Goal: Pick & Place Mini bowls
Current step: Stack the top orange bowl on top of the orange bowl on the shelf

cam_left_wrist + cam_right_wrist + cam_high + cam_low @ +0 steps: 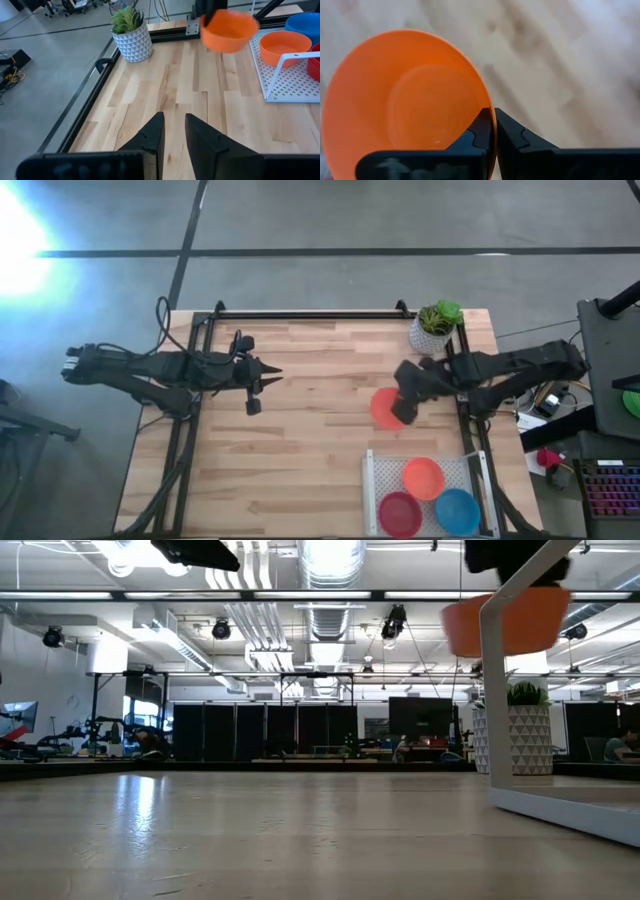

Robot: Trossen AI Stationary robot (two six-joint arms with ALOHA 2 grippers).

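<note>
My right gripper [402, 412] [493, 117] is over the right half of the table, shut on an orange mini bowl [382, 408] [405, 100]. In the low view the bowl [505, 625] hangs high above the table. Three more mini bowls sit in a white rack [371, 480] at the near right: orange [423, 477], red [399, 512] and blue [457, 512]. My left gripper [270, 373] [174, 120] waits over the table's left half, open by a narrow gap and holding nothing. My right gripper pinches the orange bowl's rim [487, 97], one finger inside the bowl and one outside. In the left wrist view the fingers come down onto the rim [209, 20] from above. The bowl is lifted clear of the table, roughly upright, and hangs beside and below the fingers.
A white patterned pot with a green plant [435, 328] [132, 37] stands at the far right corner, just behind the right arm. A black frame [300, 315] runs along the table's far edge. Bare wood [310, 440] lies between the arms and left of the rack.
</note>
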